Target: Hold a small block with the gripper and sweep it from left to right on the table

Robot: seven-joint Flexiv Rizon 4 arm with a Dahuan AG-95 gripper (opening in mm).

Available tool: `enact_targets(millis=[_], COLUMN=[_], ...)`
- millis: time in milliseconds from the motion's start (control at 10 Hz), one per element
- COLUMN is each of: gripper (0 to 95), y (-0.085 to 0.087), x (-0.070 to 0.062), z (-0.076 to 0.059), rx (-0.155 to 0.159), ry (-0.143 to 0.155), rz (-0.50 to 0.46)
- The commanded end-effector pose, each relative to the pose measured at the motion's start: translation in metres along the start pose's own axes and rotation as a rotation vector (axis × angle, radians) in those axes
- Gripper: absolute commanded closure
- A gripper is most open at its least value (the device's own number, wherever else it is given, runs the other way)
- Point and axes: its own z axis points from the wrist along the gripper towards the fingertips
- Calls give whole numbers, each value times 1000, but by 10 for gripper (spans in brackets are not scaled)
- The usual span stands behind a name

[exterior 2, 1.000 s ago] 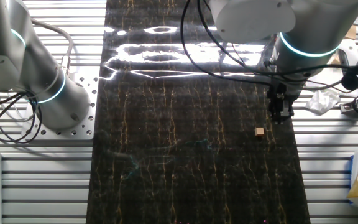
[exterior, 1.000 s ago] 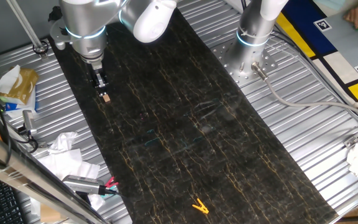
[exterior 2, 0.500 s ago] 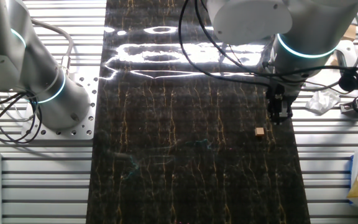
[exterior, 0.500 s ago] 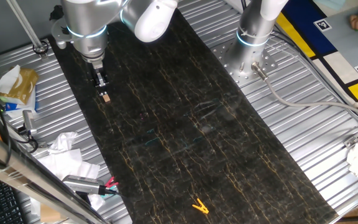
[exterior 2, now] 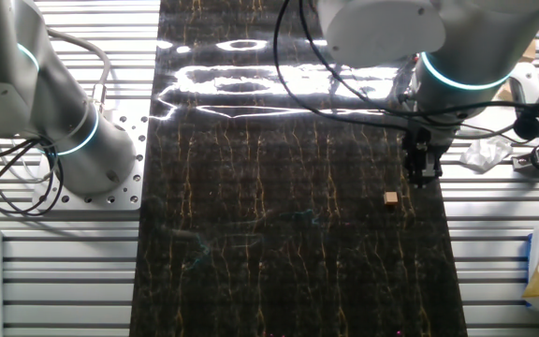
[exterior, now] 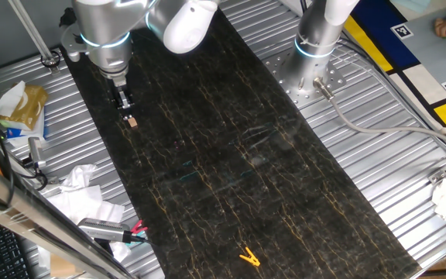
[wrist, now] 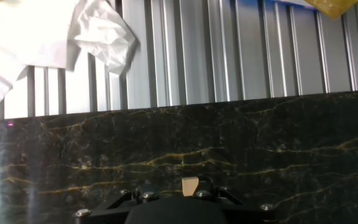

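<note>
Little has changed over the last second: the gripper (exterior: 125, 101) hangs over the same corner of the table (exterior: 231, 155), having shifted only slightly between frames, and the small block (exterior: 132, 121) has not moved.

Seen from one fixed view, the block lies just below the black fingertips, close enough that it looks almost touching them. That view also takes in a yellow clip (exterior: 248, 256) far down the table, crumpled white paper (exterior: 80, 190) on the ribbed metal beside the table's edge, and the second upright arm (exterior: 319, 31) standing on its plate beyond the far side.

From the other fixed view, the relation reads differently: the gripper (exterior 2: 424, 167) and the small block (exterior 2: 391, 197) are clearly apart, with a strip of bare dark table (exterior 2: 279, 234) between them, the block sitting on the surface near the table's edge. Glare from overhead light washes across the table's far end here.

Looking along the fingers, the hand view shows the small block (wrist: 189, 185) resting on the table (wrist: 291, 143) just ahead of the gripper's black body, centred on it. The fingertips themselves are at the bottom of the frame there. Crumpled paper (wrist: 98, 31) lies on the ribbed metal beyond the table.

Nothing sits between the fingers, but whether they are spread or closed together I cannot tell.
</note>
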Motion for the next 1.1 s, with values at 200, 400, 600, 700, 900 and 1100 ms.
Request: enact_targets(millis=[200, 400, 600, 700, 900, 1100], gripper=[570, 570, 570, 760, 760, 760], y=[0, 0, 0, 0, 0, 0], x=[0, 0, 0, 0, 0, 0], z=[0, 0, 0, 0, 0, 0], rx=[0, 0, 2, 3, 9, 19], ry=[5, 1, -7, -12, -16, -17], rz=[5, 1, -3, 7, 5, 10])
